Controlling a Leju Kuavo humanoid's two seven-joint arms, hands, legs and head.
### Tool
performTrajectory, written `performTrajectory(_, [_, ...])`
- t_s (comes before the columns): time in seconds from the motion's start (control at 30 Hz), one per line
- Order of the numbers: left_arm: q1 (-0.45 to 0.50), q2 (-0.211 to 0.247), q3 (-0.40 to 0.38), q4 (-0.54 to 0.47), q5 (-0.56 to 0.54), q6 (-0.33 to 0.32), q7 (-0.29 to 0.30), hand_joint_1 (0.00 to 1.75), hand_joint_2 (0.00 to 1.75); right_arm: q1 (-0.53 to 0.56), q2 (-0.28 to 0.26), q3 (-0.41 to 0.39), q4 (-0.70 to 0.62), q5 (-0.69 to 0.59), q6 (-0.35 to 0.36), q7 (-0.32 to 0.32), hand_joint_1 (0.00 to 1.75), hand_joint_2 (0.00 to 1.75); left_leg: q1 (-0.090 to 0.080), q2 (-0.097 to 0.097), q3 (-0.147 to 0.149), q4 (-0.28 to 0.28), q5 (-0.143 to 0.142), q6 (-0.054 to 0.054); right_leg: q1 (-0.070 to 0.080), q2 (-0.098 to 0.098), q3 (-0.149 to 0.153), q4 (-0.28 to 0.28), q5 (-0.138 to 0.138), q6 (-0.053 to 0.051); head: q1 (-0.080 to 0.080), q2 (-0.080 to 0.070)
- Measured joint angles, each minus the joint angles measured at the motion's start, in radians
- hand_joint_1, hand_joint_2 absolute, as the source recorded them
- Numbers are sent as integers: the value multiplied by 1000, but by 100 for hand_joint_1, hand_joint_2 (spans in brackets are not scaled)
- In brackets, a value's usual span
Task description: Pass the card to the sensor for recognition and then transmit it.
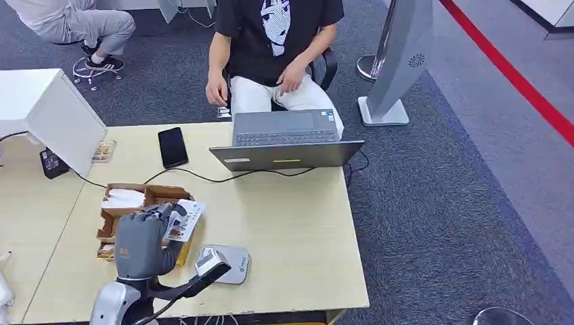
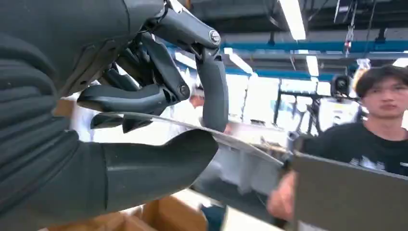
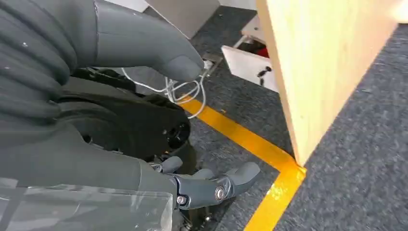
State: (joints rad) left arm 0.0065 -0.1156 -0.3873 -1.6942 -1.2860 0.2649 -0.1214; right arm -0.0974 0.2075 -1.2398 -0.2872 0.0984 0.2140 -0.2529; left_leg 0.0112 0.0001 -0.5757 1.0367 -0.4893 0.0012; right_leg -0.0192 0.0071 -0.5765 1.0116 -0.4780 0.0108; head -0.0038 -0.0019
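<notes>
So the left robot hand (image 1: 143, 238) has the card (image 1: 183, 220) pinched between thumb and fingers, held up over the cardboard box (image 1: 139, 203) on the desk (image 1: 291, 223). Pickup looks done to me. What's left: get it over the sensor (image 1: 227, 263), that grey pad just beside the box near the front edge, then hand it across, presumably to the person (image 1: 277, 47) sitting behind the laptop (image 1: 288, 143). The right robot hand (image 3: 192, 185) hangs by the desk's side with loose fingers and nothing in it. There's a phone (image 1: 172, 147) on the pale wood desk, grey carpet, and yellow tape (image 3: 250, 144) on the floor.
</notes>
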Motion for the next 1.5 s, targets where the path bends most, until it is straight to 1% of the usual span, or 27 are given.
performTrajectory(0.03, [-35, 4, 18, 12, 3, -14, 13, 175, 175, -1, 0, 6, 2, 7, 0, 2, 0, 175, 0, 0, 0, 0, 1, 0, 0, -1, 0, 0, 0, 0, 1, 0])
performTrajectory(0.13, [-142, 19, 108, 78, 24, -55, 14, 175, 175, -1, 0, 22, 7, 16, 1, 9, 0, 175, 0, 0, 0, 0, 2, 0, 0, -1, 0, 1, 1, -1, -1, 0])
performTrajectory(0.27, [-227, 33, 197, 155, 12, -86, 16, 175, 175, -1, -3, 37, 12, 29, -1, 19, 0, 175, 0, 0, 0, 0, 5, -1, 0, -1, 0, 1, 3, -2, -1, 0])
performTrajectory(0.4, [-278, 46, 253, 207, -11, -105, 38, 175, 175, -1, -5, 46, 15, 35, -2, 24, 0, 175, 0, 0, 0, 0, 4, -1, 0, -1, 0, 1, 3, -2, -1, 0])
performTrajectory(0.53, [-333, 73, 307, 282, -36, -123, 67, 175, 175, -1, -8, 57, 19, 49, -5, 28, 0, 175, 0, 0, 0, 0, 4, -1, 0, 0, 0, 1, 3, -2, -1, 0])
performTrajectory(0.67, [-372, 96, 357, 341, -59, -119, 60, 175, 175, -2, -9, 63, 23, 49, -16, 29, 0, 175, 0, 0, 0, 0, 5, -1, 0, 0, -1, 1, 3, -2, -1, 0])
performTrajectory(0.73, [-380, 103, 373, 355, -64, -118, 56, 175, 175, -1, -9, 65, 24, 49, -18, 29, 0, 175, 0, 0, 0, 0, 5, -1, 0, 0, -1, 1, 3, -2, -1, 0])
performTrajectory(0.97, [-397, 106, 401, 378, -53, -123, 46, 175, 175, -2, -12, 68, 26, 49, -18, 32, 0, 175, 0, 0, -1, 0, 5, -1, 0, 0, -1, 1, 3, -2, -1, 0])
performTrajectory(1.3, [-409, 106, 404, 391, -52, -125, 44, 175, 175, -2, -13, 69, 27, 49, -18, 32, 0, 175, 0, 3, -1, 0, 4, -1, 0, 5, -3, 1, 3, -2, -1, 0])
performTrajectory(1.5, [-413, 105, 420, 394, 18, -165, 12, 175, 175, -2, -15, 69, 27, 49, -19, 36, 0, 175, 0, 3, -2, 0, 4, -2, 0, 5, -4, 1, 3, -2, -1, 0])
